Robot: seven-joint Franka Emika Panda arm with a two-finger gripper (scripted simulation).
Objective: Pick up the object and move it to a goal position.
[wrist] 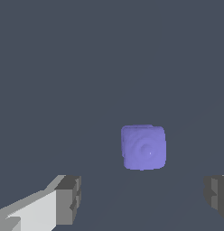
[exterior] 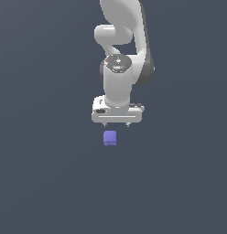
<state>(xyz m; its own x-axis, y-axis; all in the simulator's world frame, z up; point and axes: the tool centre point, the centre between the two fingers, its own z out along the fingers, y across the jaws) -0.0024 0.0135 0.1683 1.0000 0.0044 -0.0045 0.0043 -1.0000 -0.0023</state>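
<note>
While the white robot arm (exterior: pixel 119 59) reaches down from the top of the exterior view, its gripper (exterior: pixel 116 124) hangs over a flat, dark gray floor (exterior: pixel 42 183). The gripper is spread wide, and it holds nothing. You can see 2 short fingers poking out under the wide white hand. In the wrist view, the 2 gray fingertips (wrist: pixel 68 198) sit far apart, with lots of room between them.

The cube (exterior: pixel 110 138) is small and purple-blue, with soft, round edges. It sits on the floor, just below the gripper in the exterior view and close to it, but the 2 are not touching. It is much thinner than the gripper. In the wrist view, the cube (wrist: pixel 143 147) lies out in front of the fingertips, not in between them. Its top face has faint ring marks on it.
</note>
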